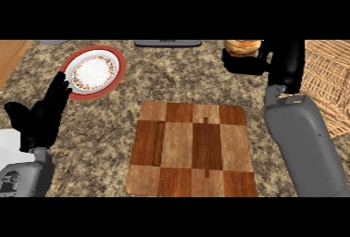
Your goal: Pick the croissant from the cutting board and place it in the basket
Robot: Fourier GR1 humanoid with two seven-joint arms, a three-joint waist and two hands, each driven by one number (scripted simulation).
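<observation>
Right hand [247,61] fingers apparently clasping croissant [242,46] beside basket [331,78]; left hand [42,115] released.

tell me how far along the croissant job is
Done: the croissant is off the cutting board, whose top shows only bare wood. In hand: the right robot hand holds the croissant up near the far edge of the counter, beside the wicker basket. Left: carrying it over the basket and letting go. The left robot hand rests open by the plate.
</observation>
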